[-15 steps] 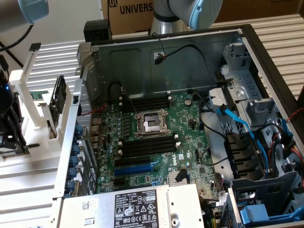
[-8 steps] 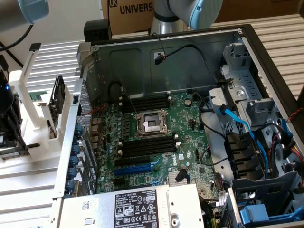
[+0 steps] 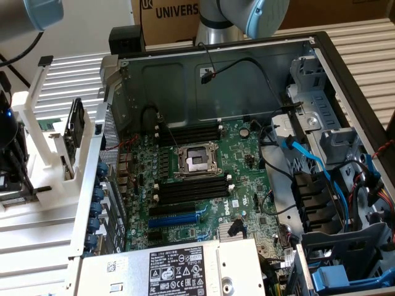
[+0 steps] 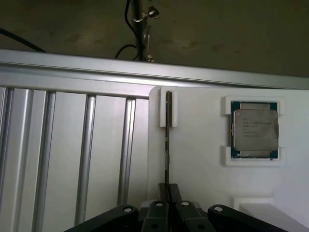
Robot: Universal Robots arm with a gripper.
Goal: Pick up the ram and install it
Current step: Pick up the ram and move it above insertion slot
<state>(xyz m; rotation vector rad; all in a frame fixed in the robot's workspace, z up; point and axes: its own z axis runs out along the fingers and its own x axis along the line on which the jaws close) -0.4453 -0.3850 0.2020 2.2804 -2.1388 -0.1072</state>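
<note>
The ram (image 4: 167, 145) shows edge-on in the wrist view as a thin dark strip standing on a white fixture (image 4: 203, 159). Its far end sits in a white slotted holder (image 4: 168, 108). My gripper (image 4: 167, 193) is shut on the strip's near end, with both dark fingers pressed against its two faces. In the exterior view the gripper (image 3: 13, 163) is at the far left, over the white fixture (image 3: 37, 123) beside the open computer case. The black memory slots (image 3: 190, 188) on the motherboard lie beside the processor socket (image 3: 197, 161).
A processor chip (image 4: 254, 130) rests in its own white holder beside the ram. Ribbed aluminium rails (image 4: 72, 159) run next to the fixture. Inside the case (image 3: 123, 68) are a blue expansion slot (image 3: 176, 219), blue and black cables (image 3: 308, 160) and drive cages at the exterior view's right.
</note>
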